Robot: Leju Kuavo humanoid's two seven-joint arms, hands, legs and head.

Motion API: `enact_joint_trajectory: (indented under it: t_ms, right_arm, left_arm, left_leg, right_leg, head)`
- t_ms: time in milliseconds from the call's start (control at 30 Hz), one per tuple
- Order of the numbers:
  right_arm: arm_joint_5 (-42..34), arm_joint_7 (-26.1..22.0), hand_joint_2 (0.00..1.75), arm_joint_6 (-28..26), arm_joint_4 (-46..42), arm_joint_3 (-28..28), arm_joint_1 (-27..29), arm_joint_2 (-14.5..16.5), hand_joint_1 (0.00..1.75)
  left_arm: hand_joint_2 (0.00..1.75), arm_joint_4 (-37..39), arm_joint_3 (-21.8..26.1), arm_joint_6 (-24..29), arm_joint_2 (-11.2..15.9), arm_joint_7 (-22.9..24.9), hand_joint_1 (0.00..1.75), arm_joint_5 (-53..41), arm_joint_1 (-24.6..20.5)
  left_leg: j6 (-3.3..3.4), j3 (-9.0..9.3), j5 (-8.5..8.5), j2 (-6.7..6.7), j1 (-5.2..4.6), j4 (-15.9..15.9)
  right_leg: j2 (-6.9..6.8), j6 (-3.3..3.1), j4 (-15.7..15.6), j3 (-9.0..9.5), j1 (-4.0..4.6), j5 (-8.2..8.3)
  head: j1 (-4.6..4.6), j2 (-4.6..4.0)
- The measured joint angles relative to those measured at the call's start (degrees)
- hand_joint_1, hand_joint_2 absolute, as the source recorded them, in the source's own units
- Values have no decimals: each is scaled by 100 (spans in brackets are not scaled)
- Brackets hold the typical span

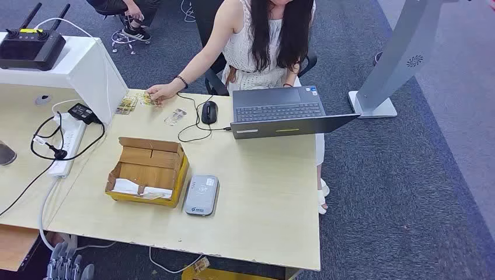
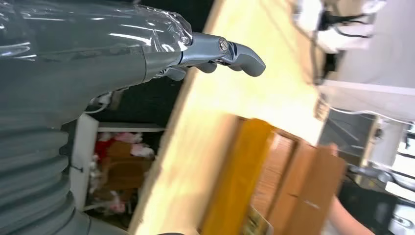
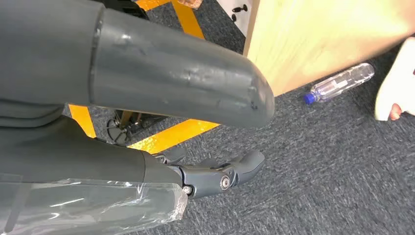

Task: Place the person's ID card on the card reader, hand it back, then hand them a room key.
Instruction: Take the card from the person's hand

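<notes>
The grey card reader [image 1: 202,195] lies flat on the wooden table [image 1: 262,198], near its front edge. A person seated at the far side rests a hand [image 1: 156,91] on small cards [image 1: 126,105] at the far left of the table. Another card in a clear sleeve [image 1: 175,116] lies beside the mouse cable. My left hand [image 1: 67,265] hangs below the table's front left corner, fingers apart, holding nothing; its fingers [image 2: 235,51] show beside the table edge [image 2: 235,98]. My right hand [image 3: 220,176] hangs low over the carpet, also holding nothing.
An open cardboard box [image 1: 149,171] stands left of the reader, also seen from the side [image 2: 274,176]. A laptop [image 1: 280,111] and mouse [image 1: 209,111] sit at the back. A power strip [image 1: 67,143] and a remote controller are at left. A water bottle [image 3: 340,83] lies on the floor.
</notes>
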Motion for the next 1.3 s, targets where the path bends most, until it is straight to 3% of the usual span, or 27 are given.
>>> enact_joint_trajectory:
  t_ms: [200, 433, 833, 1300]
  right_arm:
    - [279, -57, 0, 73, -3, -190, -38, 14, 0]
    - [545, -66, 0, 93, 29, -289, -142, 14, 0]
    - [915, -18, 0, 185, 108, -294, -316, 15, 0]
    - [1293, 103, 0, 272, 216, -285, -495, 36, 0]
  left_arm:
    - [175, -632, -184, 107, -70, -228, 0, -179, 16]
    - [175, -979, -680, 898, 47, -204, 0, -1144, -360]
    - [175, -822, -1518, 1907, 397, 497, 0, -2904, -1384]
    - [175, 1, -2473, 2911, 941, 1416, 0, -4974, -2767]
  left_leg:
    - [0, 2, 0, -4, 0, 0]
    - [1, 4, 6, -4, 0, 1]
    - [3, 3, 8, -4, -1, 6]
    - [4, 2, 10, -4, 0, 9]
  right_leg:
    - [-5, 0, 0, -1, -1, 0]
    - [-5, 0, 0, 3, -1, 2]
    - [-4, 1, 0, 2, -1, 5]
    - [-1, 1, 1, 2, -1, 9]
  head:
    - [-1, 0]
    - [1, 0]
    - [0, 0]
    - [0, 0]
